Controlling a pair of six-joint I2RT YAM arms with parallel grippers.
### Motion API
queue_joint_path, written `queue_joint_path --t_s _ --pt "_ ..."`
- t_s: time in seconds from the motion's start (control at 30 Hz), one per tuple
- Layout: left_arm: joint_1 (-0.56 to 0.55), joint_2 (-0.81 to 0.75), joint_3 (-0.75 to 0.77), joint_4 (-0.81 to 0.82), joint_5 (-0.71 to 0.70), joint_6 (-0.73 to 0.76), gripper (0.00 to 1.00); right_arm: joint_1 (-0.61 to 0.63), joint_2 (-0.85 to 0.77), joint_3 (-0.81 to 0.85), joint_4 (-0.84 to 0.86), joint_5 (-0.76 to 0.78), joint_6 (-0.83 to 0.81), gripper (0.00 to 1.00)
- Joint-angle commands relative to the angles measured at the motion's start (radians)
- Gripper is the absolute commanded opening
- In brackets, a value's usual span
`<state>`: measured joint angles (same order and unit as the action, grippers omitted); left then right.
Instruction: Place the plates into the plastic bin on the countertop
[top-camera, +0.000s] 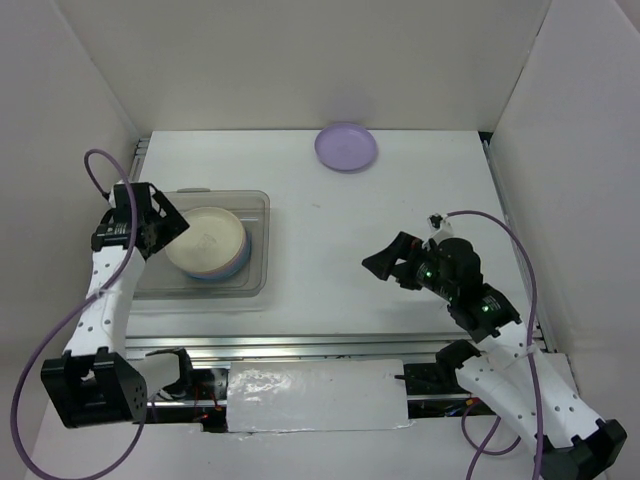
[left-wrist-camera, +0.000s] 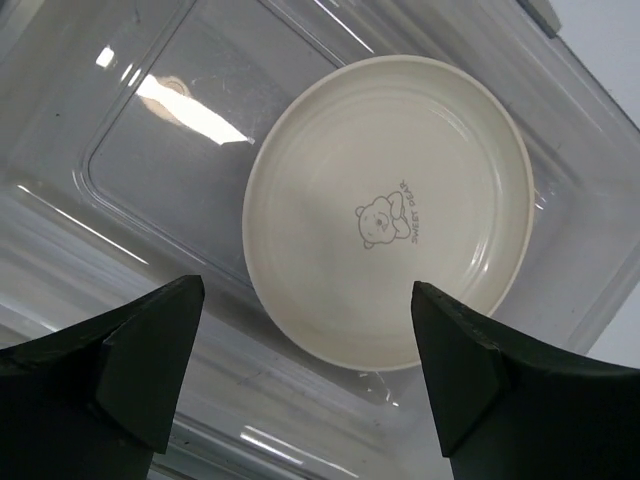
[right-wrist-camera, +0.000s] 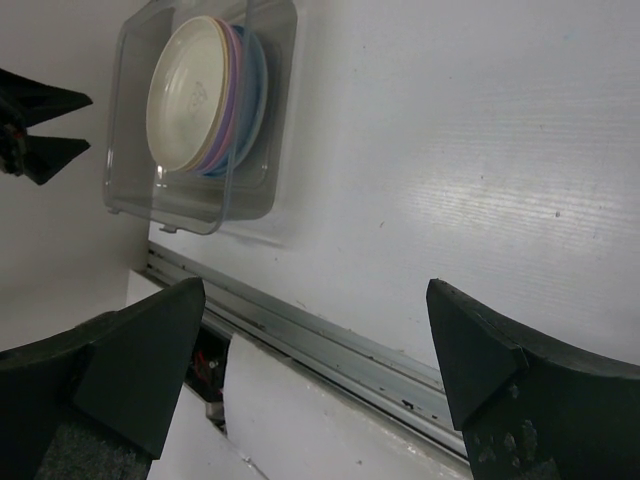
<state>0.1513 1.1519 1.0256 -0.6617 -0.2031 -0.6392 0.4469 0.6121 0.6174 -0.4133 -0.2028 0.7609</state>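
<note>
Dark, wedge-shaped fingers (left-wrist-camera: 150, 350) of the left gripper (left-wrist-camera: 305, 370) frame the bottom of the left wrist view. They are spread wide with nothing between them and hang over the plastic bin (left-wrist-camera: 150, 130). Under them lies a cream plate (left-wrist-camera: 390, 210), round, smooth and shallow-rimmed, with a small bear printed at its middle. It sits free on top of a stack (right-wrist-camera: 240, 95), whose pink, lilac and blue edges peep out beneath it in the right wrist view. Piling them up makes sense, I judge, since it leaves bare floor beside the stack in so shallow a tub. The bin's clear walls are glossy, with rounded corners that catch the light. One lilac plate (top-camera: 346, 146) lies on the matte white countertop (top-camera: 400, 190) by the back wall, well apart from the bin. The right gripper (top-camera: 385, 262) hovers mid-table, its jaws also apart and empty; it is probably the better-placed arm to fetch that plate.
</note>
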Motion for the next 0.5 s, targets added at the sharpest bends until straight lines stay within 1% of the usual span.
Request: queue_joint_path --t_s 0.0,0.07,0.1,0.17,0.2,0.27,0.33,0.37,0.4,0.43,0.47 --pt "-0.036 -0.093 0.089 -0.039 -0.073 -0.011 0.99 -0.005 0.037 0.053 0.025 0.029 -0.009 1.0" --pt "-0.065 -0.112 0.117 -0.068 -0.074 0.009 0.99 -0.02 0.075 0.07 0.045 0.057 -0.017 1.0" --pt "-0.106 -0.129 0.131 -0.081 -0.079 0.016 0.99 -0.052 0.142 0.099 0.057 0.101 -0.017 1.0" --pt "-0.172 -0.139 0.131 -0.082 -0.058 0.053 0.99 -0.095 0.237 0.137 0.07 0.132 -0.011 1.0" --pt "-0.188 -0.138 0.125 -0.075 -0.02 0.062 0.99 -0.144 0.341 0.183 0.077 0.152 0.007 1.0" --pt "-0.243 -0.129 0.102 -0.046 0.017 0.085 0.99 -0.186 0.466 0.212 0.099 0.148 0.035 1.0" --pt "-0.28 -0.092 0.103 -0.032 0.024 0.09 0.99 -0.232 0.53 0.217 0.207 0.14 0.054 1.0" --pt "-0.312 -0.08 0.114 -0.035 0.024 0.09 0.99 -0.252 0.613 0.222 0.246 0.135 0.066 1.0" --pt "-0.326 -0.058 0.117 -0.027 0.015 0.088 0.99 -0.287 0.667 0.269 0.295 0.122 0.069 1.0" --pt "-0.34 -0.054 0.12 -0.019 0.013 0.082 0.99 -0.3 0.733 0.313 0.291 0.118 0.074 1.0" --pt "-0.366 -0.037 0.132 -0.009 0.014 0.079 0.99 -0.318 0.877 0.434 0.271 0.106 0.069 1.0"
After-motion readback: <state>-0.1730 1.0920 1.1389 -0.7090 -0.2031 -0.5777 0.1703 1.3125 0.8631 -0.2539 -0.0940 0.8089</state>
